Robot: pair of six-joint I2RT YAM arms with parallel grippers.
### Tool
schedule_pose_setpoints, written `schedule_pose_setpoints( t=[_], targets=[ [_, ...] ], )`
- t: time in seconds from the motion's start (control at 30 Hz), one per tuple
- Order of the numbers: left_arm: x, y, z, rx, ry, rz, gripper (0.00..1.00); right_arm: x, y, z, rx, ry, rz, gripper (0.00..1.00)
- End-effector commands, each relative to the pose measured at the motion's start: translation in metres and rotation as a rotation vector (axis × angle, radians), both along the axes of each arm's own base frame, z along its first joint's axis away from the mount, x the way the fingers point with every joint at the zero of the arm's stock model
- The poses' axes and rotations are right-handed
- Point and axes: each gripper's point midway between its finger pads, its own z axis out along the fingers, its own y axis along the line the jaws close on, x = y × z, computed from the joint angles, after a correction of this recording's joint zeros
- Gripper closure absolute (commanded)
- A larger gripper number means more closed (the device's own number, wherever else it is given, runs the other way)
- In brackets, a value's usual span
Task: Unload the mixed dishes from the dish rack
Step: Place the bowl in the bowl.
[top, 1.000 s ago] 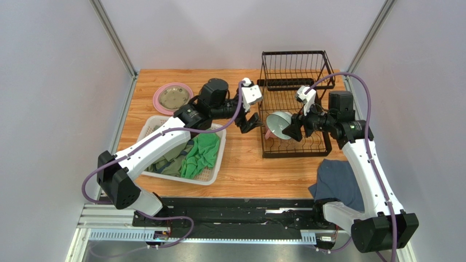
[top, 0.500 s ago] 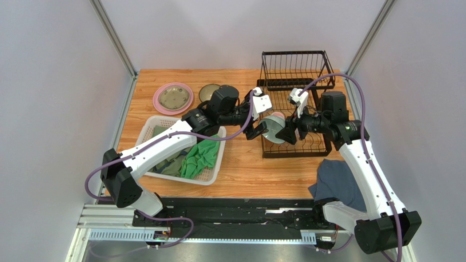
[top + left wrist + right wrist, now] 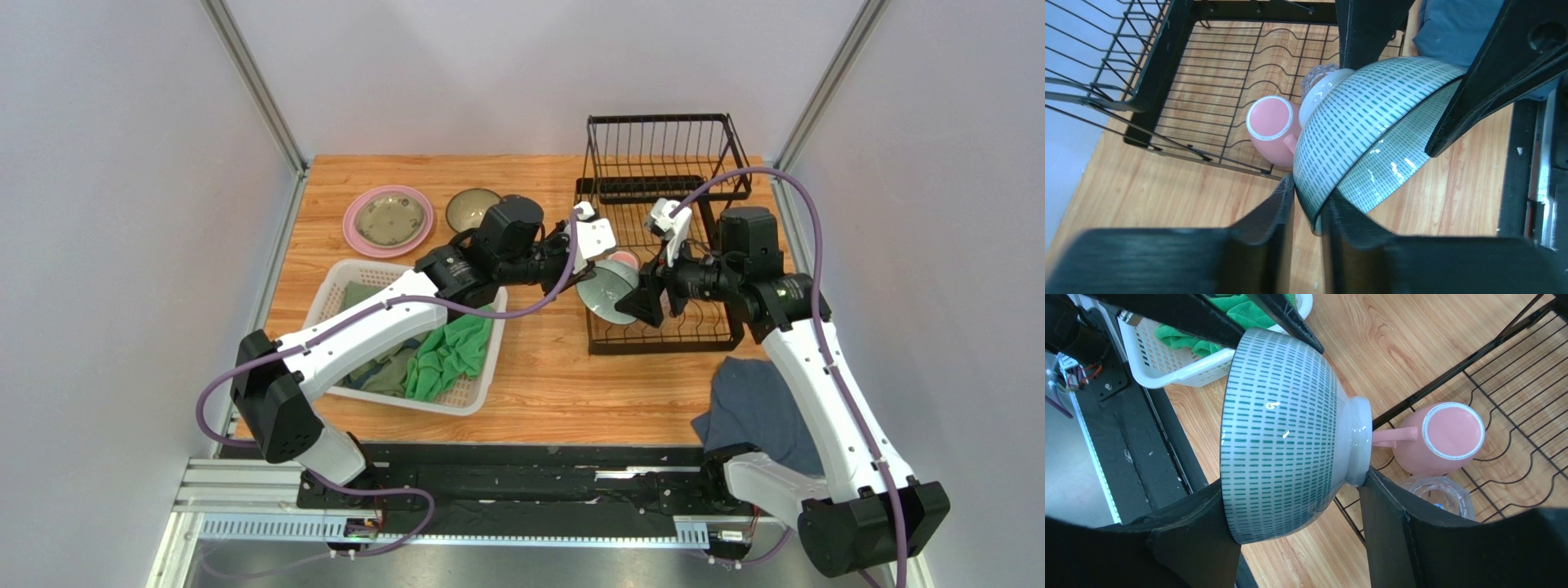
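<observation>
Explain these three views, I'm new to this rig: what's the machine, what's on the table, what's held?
The left arm and right arm are robots bolted at the table's near edge. The wide picture looks down from above and behind them; the other two come from a camera on each wrist. The left end effector and right end effector grip the teal bowl at the dish rack's edge. A pink mug and clear glass sit in the rack. Left: a white basket of green cloths, a pink plate, a brown bowl.
</observation>
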Motion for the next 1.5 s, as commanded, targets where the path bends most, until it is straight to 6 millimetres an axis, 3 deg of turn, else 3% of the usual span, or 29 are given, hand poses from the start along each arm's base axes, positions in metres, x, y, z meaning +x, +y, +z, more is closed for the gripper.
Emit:
schedule_pose_setpoints(
  t=[0.0,0.07,0.17,0.23,0.27,0.37,0.43,0.53,0.57,0.6,0.8,1.1,1.23,1.3,1.4,1.47],
  targets=[
    [0.0,-0.005,0.015,-0.026,-0.022,-0.012,0.84,-0.001,0.008,0.021,0.048,-0.077,0.036,1.0],
    [0.0,-0.005,0.015,-0.024,-0.024,-0.009,0.9,-0.002,0.008,0.019,0.049,-0.076,0.038,0.99],
    [0.003,-0.004,0.014,-0.018,-0.026,0.003,1.0,-0.001,0.008,0.016,0.043,-0.076,0.032,0.89],
    [0.006,-0.003,0.015,-0.02,-0.027,0.023,1.0,-0.001,0.008,0.015,0.041,-0.08,0.03,0.76],
    [0.008,-0.003,0.015,-0.018,-0.029,0.03,1.0,-0.001,0.008,0.013,0.04,-0.076,0.028,0.59],
    [0.015,0.0,0.014,-0.009,-0.039,0.073,1.0,-0.001,0.006,0.012,0.034,-0.084,0.017,0.37],
    [0.022,0.003,0.015,0.0,-0.05,0.108,1.0,0.0,0.004,0.014,0.032,-0.097,0.004,0.32],
    [0.031,0.008,0.014,0.015,-0.065,0.165,1.0,0.0,0.002,0.014,0.028,-0.105,-0.013,0.16],
    [0.034,0.009,0.013,0.019,-0.068,0.179,1.0,0.0,0.001,0.014,0.026,-0.109,-0.018,0.06],
    [0.039,0.012,0.013,0.026,-0.076,0.206,1.0,0.0,0.001,0.014,0.025,-0.11,-0.023,0.03],
    [0.057,0.026,0.018,0.032,-0.077,0.298,1.0,-0.001,-0.004,0.018,0.016,-0.132,-0.048,0.0],
    [0.109,0.091,0.008,0.061,0.006,0.49,1.0,0.002,-0.013,0.015,-0.021,-0.17,-0.096,0.0],
    [0.141,0.131,-0.003,0.077,0.053,0.585,1.0,0.007,-0.017,0.014,-0.03,-0.175,-0.13,0.0],
    [0.155,0.141,-0.009,0.078,0.088,0.606,1.0,0.01,-0.017,0.014,-0.026,-0.177,-0.143,0.0],
    [0.189,0.174,-0.019,0.097,0.131,0.683,1.0,0.012,-0.019,0.012,-0.027,-0.176,-0.163,0.01],
    [0.208,0.182,-0.025,0.117,0.155,0.706,1.0,0.013,-0.02,0.011,-0.027,-0.174,-0.167,0.01]
  ],
)
